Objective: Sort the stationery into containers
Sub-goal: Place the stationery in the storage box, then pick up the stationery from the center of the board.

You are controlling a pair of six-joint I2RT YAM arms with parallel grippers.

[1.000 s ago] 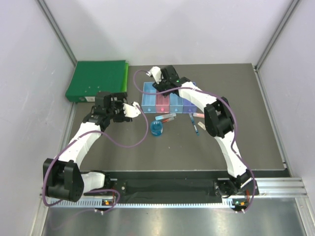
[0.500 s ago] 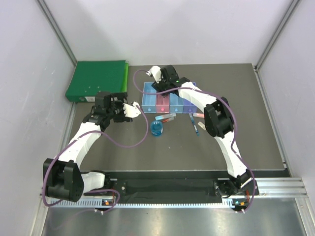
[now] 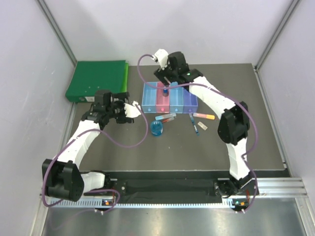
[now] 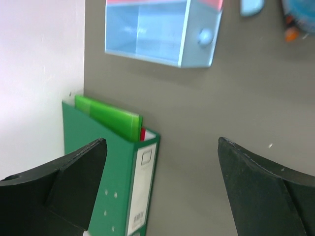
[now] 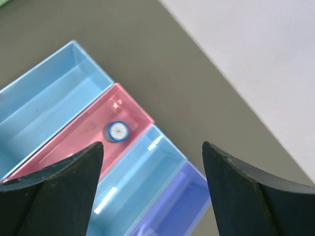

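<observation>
The containers (image 3: pixel 170 100) are a joined row of translucent bins: light blue, pink (image 5: pixel 86 132), light blue (image 5: pixel 140 172) and purple (image 5: pixel 177 206). A small blue-white bottle (image 5: pixel 117 131) stands upright in the pink bin (image 3: pixel 162 101). My right gripper (image 5: pixel 152 147) hangs open and empty above the pink bin. In front of the bins lie a red-blue pen (image 3: pixel 166 117), a round blue reel (image 3: pixel 156 129), a dark blue pen (image 3: pixel 195 125), an orange-pink marker (image 3: pixel 203 116) and a tiny pale block (image 3: pixel 203 126). My left gripper (image 3: pixel 129 110) is open and empty to the left of the bins (image 4: pixel 161 147).
A big green binder (image 3: pixel 98 78) lies at the back left, and its spine (image 4: pixel 140 196) shows under my left fingers. The left light blue bin (image 4: pixel 147 34) is at the top of the left wrist view. Pale walls close in the table on three sides.
My right gripper has opened wider and lifted back from the bins, leaving the bottle in the pink bin. The left arm has moved only slightly.
</observation>
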